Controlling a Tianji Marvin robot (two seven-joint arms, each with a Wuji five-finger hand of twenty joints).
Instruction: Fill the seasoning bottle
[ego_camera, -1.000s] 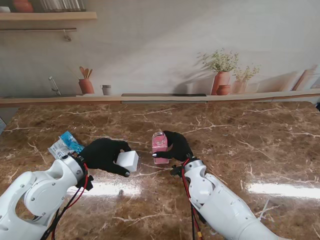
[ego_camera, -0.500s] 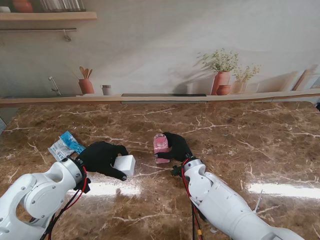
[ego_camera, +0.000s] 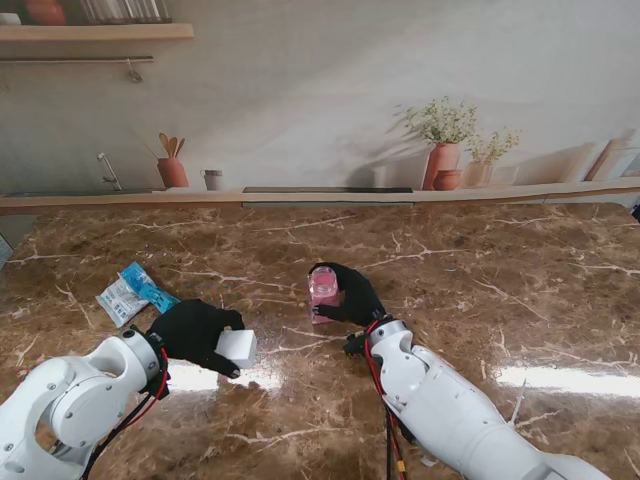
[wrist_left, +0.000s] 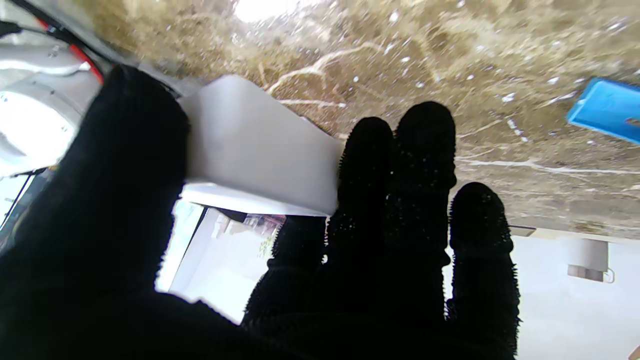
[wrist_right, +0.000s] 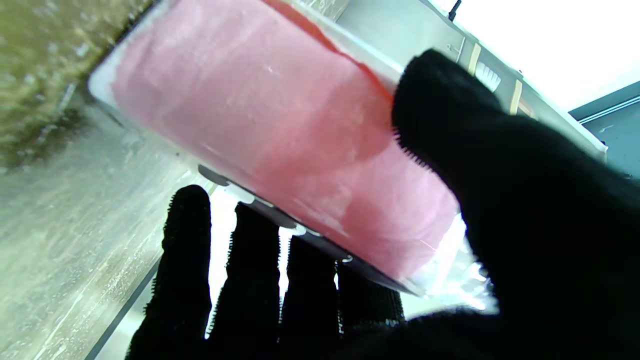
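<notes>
Nearest to me on the brown marble table (ego_camera: 480, 300), the left hand (ego_camera: 195, 332) in its black glove grips a white lid (ego_camera: 237, 347), held just off the table top with a bright reflection beside it. The left wrist view shows what the stand view cannot: the thumb (wrist_left: 125, 150) presses one side of the lid (wrist_left: 250, 150) and the fingers (wrist_left: 395, 165) curl against the opposite edge, so the grasp is a firm pinch across it. That view also catches a corner of the blue packet (wrist_left: 607, 110) lying on the table.

A little farther from me and to the right, the right hand (ego_camera: 352, 295) is wrapped around the seasoning bottle (ego_camera: 323, 290), which stands close to upright near the middle of the table; whether its base touches the table I cannot tell. The stand view shows its clear open neck above a pink body. The right wrist view fills in the grip: the thumb (wrist_right: 450, 115) bears on one face of the pink-filled bottle (wrist_right: 280, 150) while four fingers (wrist_right: 260, 280) reach round the far side, their hold loosened.

Farther left, the blue and white packets (ego_camera: 132, 292) lie flat, right beside the left hand. Beyond the table edge, a ledge carries terracotta pots with plants (ego_camera: 445, 150) and a utensil pot (ego_camera: 172, 168).
</notes>
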